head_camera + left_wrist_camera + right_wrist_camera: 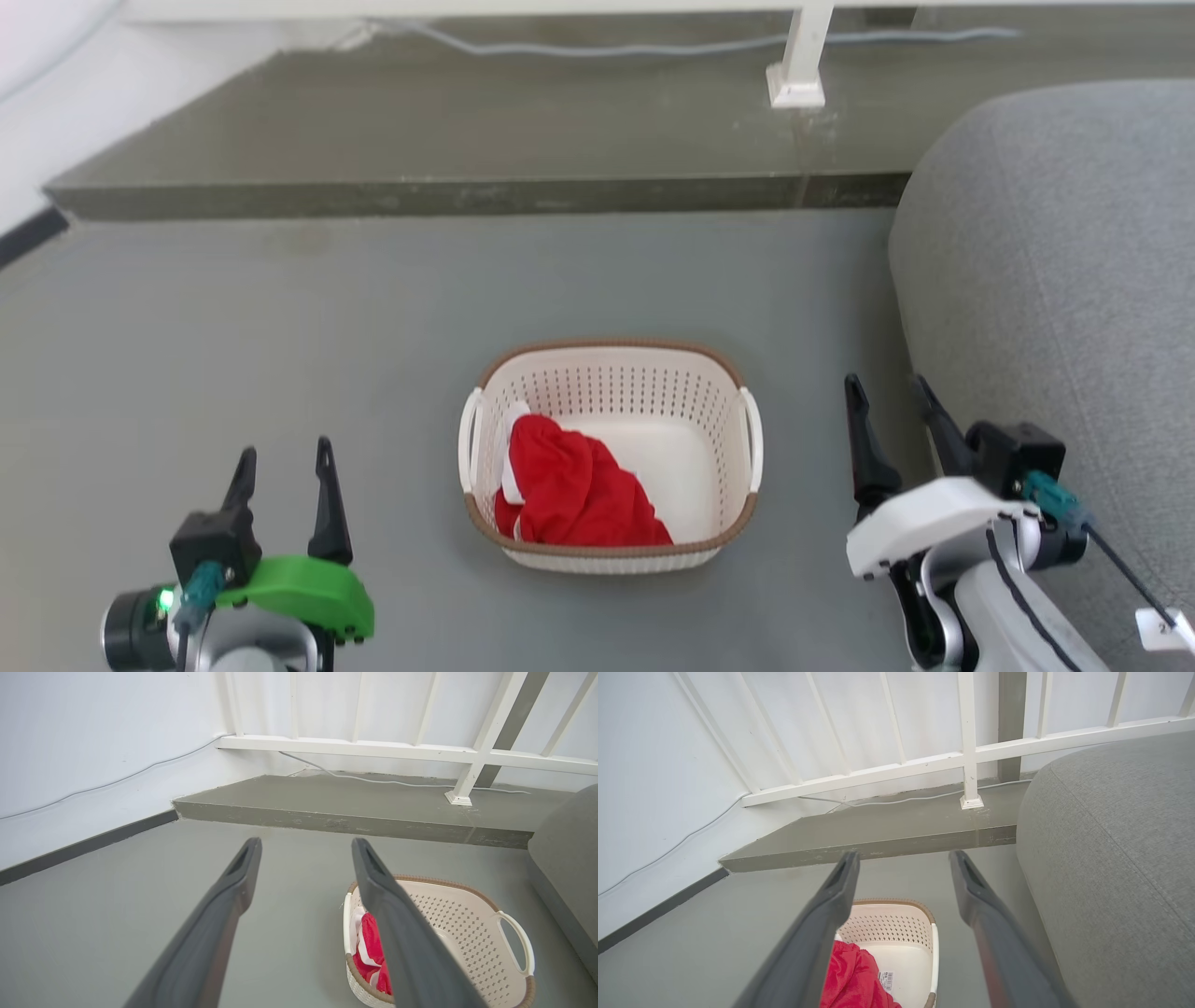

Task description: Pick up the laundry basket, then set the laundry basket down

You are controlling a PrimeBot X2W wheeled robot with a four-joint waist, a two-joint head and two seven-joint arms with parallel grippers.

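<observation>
We are looking at a grey floor that is carrying the laundry basket, with a grey upholstered seat sitting to its right and a raised step lying beyond.

We count one laundry basket with two white loop handles, one red garment and one barcode sticker. We also count one left hand and one right hand, two dark fingers on each, one grey sofa and one raised step.
</observation>
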